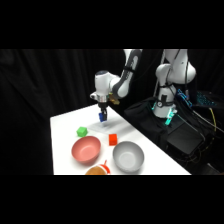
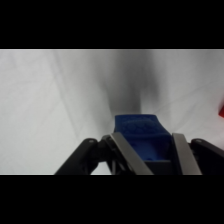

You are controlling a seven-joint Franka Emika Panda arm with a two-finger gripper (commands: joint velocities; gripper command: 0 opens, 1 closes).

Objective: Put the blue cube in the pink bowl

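Note:
My gripper point(image 1: 102, 117) hangs over the far part of the white table point(image 1: 62, 140) and is shut on the blue cube point(image 1: 102, 117), held a little above the surface. In the wrist view the blue cube point(image 2: 141, 137) sits between my two metal fingers point(image 2: 125, 152), and mostly white table lies beyond it. The pink bowl point(image 1: 85, 149) stands upright nearer the front, to the left of and below my gripper in the side view, with nothing visible inside.
A green block point(image 1: 81, 131) lies left of my gripper and a red cube point(image 1: 113, 139) lies between the bowls. The grey bowl point(image 1: 128, 155) stands right of the pink one. An orange object point(image 1: 96, 170) sits at the front edge. A red sliver point(image 2: 221, 108) shows at the wrist view's right edge.

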